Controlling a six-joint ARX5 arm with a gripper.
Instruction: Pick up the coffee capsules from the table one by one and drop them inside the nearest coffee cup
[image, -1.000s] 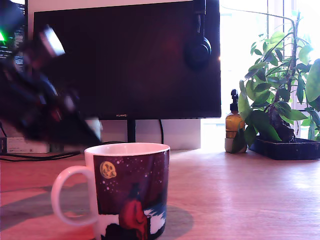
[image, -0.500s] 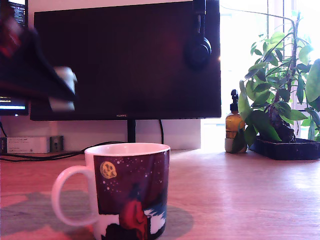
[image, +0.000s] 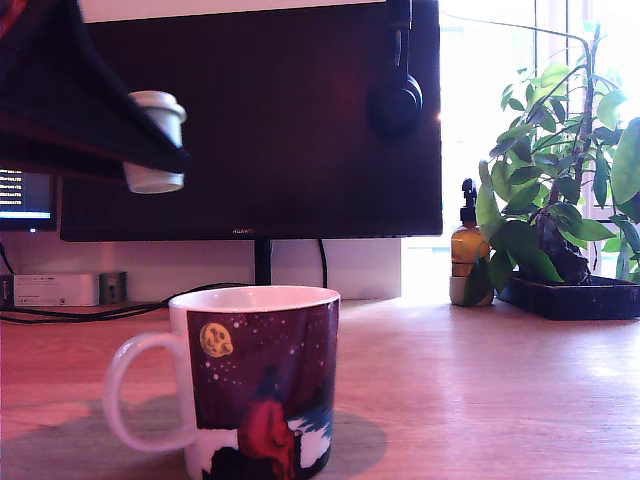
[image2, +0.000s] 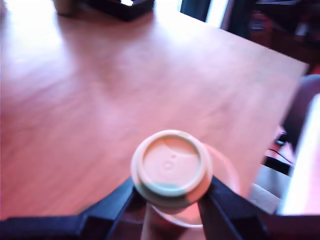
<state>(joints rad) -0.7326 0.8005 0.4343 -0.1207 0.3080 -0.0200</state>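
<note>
- White toy takeaway coffee cup, with a lid, sits high in the air, held by the black tool (image: 150, 150) at the exterior view's left
- The tool is pinching the toy cup: in the wrist view its two dark fingers (image2: 117, 200) press on both sides of the toy cup
- The toy cup looks upright in the exterior view, and its flat round end faces the wrist camera
- The mug (image: 255, 385) with the moon and the red figure stands on the wooden tabletop (image: 480, 400), below the toy cup and more toward the exterior view's right
- The toy cup is well above the mug's rim and, I think, not yet over its opening
- I cannot see inside the mug, so I cannot tell if any toy cups are in it
- Step in hand, I think: carrying the toy cup to the mug
- Next, the tool needs to move over the mug's open top, come a bit lower, then let go so the toy cup falls in
- If it lets go too soon, the toy cup may hit the rim or land on the tabletop
</note>
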